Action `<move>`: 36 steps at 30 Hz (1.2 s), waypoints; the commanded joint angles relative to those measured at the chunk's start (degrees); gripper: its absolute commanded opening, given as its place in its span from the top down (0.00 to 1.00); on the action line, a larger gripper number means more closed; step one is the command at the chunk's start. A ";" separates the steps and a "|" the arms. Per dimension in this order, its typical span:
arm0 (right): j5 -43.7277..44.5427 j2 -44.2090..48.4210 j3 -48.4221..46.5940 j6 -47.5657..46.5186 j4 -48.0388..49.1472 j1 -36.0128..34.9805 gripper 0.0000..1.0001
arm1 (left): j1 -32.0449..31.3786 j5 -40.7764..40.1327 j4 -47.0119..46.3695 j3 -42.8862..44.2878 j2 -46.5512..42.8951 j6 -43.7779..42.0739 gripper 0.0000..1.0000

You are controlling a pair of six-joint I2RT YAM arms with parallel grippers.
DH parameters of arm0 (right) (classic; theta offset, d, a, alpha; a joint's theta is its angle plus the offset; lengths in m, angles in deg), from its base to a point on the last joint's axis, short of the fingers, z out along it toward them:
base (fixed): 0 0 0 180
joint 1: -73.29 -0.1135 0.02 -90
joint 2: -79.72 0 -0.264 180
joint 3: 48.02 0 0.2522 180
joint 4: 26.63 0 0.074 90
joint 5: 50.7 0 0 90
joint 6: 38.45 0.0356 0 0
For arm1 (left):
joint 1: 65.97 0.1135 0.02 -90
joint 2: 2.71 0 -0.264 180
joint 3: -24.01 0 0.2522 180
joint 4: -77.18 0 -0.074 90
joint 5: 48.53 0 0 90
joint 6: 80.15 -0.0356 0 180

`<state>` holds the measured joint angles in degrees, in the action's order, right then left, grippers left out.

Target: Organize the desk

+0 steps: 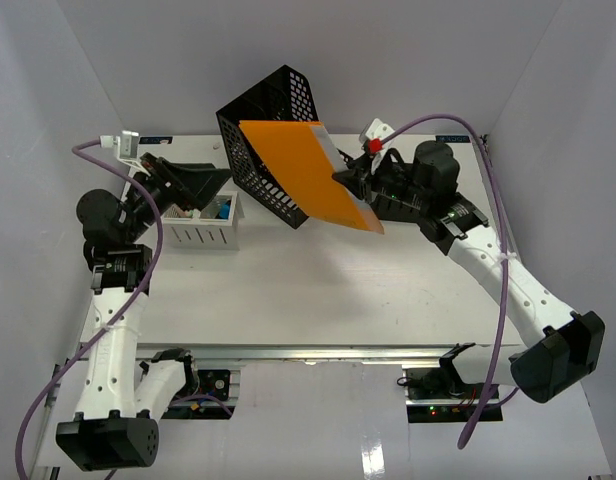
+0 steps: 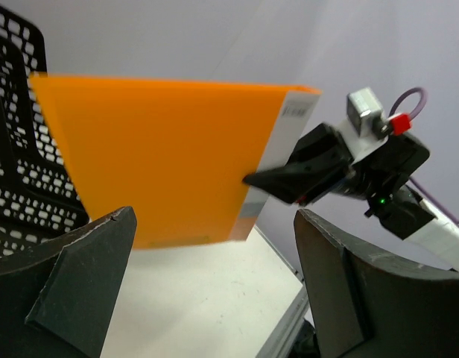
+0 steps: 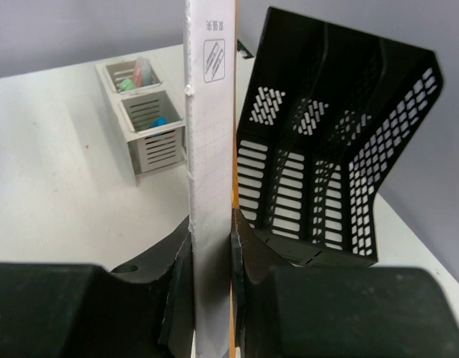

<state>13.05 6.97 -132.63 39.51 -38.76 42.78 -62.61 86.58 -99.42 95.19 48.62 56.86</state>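
Near the far edge of the desk (image 1: 318, 290), the right gripper (image 1: 342, 179) pinches the white spine of an orange folder (image 1: 303, 175), lifted and tilted just beside a black mesh rack (image 1: 263, 125). Over a white organizer (image 1: 200, 238) toward the far left corner, the left gripper (image 1: 216, 180) stands wide, holding nothing.

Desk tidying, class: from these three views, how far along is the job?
Looks done: small items sit in the white organizer. In hand: the right gripper pinches the orange folder beside the black file rack, apparently not yet inside; the left gripper is open and empty. Left: filing the folder.
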 commanded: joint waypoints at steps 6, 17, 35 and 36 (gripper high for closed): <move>-8.82 0.47 -4.47 9.50 9.94 7.05 0.92 | -0.02 4.46 -15.71 -11.63 1.93 0.52 0.02; -20.14 -2.36 -6.41 29.96 22.19 11.34 0.92 | -2.29 5.74 -27.18 -11.99 10.96 -0.74 0.02; -26.06 -0.72 0.38 46.36 36.83 11.52 0.92 | -9.77 8.70 -23.17 -5.82 16.08 -13.66 0.02; -26.15 -0.72 0.63 46.97 37.50 11.52 0.92 | -9.77 8.93 -22.60 -5.63 16.06 -14.38 0.02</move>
<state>-12.11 3.91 -132.25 82.71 -8.66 54.11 -72.21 94.46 -125.27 86.50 66.50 48.10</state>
